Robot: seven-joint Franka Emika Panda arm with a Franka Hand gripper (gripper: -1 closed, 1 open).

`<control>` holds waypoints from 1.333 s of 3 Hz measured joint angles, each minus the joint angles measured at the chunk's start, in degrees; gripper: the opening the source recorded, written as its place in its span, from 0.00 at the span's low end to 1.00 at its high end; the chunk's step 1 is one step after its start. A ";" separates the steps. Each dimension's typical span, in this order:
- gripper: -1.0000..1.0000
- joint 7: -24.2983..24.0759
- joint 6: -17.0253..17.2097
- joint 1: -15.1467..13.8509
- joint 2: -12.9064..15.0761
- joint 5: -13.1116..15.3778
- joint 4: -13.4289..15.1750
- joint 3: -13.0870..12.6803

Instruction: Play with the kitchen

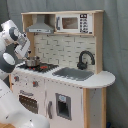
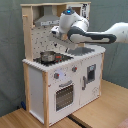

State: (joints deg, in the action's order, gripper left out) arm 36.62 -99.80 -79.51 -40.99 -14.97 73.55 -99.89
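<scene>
The kitchen (image 1: 65, 95) (image 2: 55, 85) is light wood and white, with a tile-patterned back, a hood (image 1: 42, 25) and a microwave shelf (image 1: 75, 23). A small metal pot (image 1: 31, 62) (image 2: 47, 56) stands on the red-ringed black hob (image 1: 45, 66) (image 2: 59, 58). The grey sink (image 1: 73, 74) and black faucet (image 1: 85, 59) are beside the hob. My gripper (image 1: 26, 52) (image 2: 54, 34) hangs under the hood, a little above the pot and apart from it.
The oven door (image 1: 27, 102) (image 2: 64, 95) and the small cupboard door (image 1: 62, 106) (image 2: 90, 76) are shut. The kitchen stands on a wooden table (image 2: 100, 115). A grey curtain hangs behind. The white arm (image 2: 100, 35) reaches over the countertop.
</scene>
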 joint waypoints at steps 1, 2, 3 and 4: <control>1.00 1.34 1.60 -4.60 0.51 -0.30 -2.77 -4.52; 1.00 2.60 2.33 -8.35 0.49 -0.51 -4.93 -8.01; 1.00 3.68 2.82 -12.18 0.47 -0.52 -7.08 -11.79; 1.00 4.53 3.25 -15.88 0.38 -0.52 -9.33 -15.67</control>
State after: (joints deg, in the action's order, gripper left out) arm 41.14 -96.55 -95.39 -40.62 -15.49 64.23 -115.56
